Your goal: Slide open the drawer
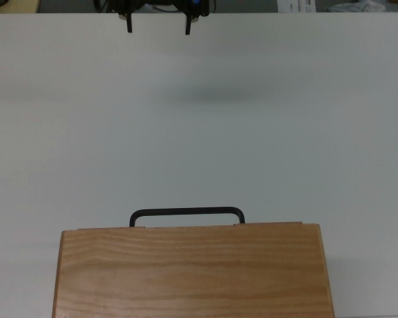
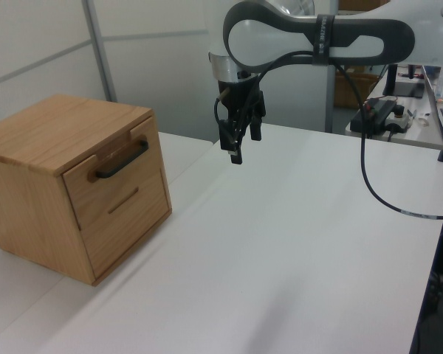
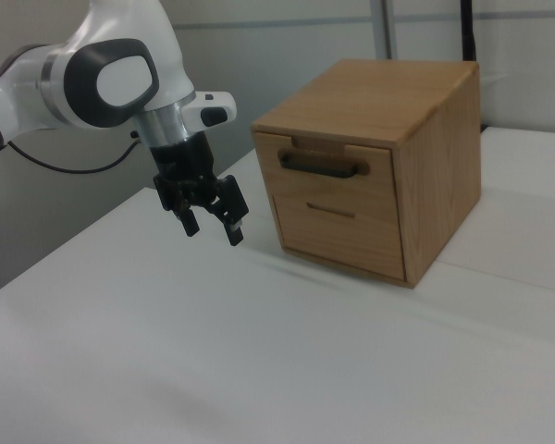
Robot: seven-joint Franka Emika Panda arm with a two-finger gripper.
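A white Franka arm (image 3: 92, 79) hangs its gripper (image 3: 211, 227) above a white table (image 2: 280, 243), well apart from a light wooden cabinet (image 2: 29, 184) that stands on the same surface. The claw is spread, its two black fingers (image 1: 188, 25) pointing down with a clear gap between them and nothing held; in the top view only the fingertips show at the upper edge, with a faint shadow on the table below them. The drawer (image 3: 328, 171) sits closed in the upper part of the cabinet's front, its panel flush with the face, and its black bar handle (image 2: 123, 160) juts out toward the open table. A second panel with a thin slot lies just beneath it. In the top view the handle (image 1: 186, 213) projects past the front edge of the grained cabinet top (image 1: 192, 271), which fills the bottom centre of the frame. In the left view the cabinet is at the left view's left and the gripper (image 2: 238, 144) hovers to its right; in the right view the gripper hangs at the left of the cabinet. A black cable (image 2: 373, 173) trails from the arm
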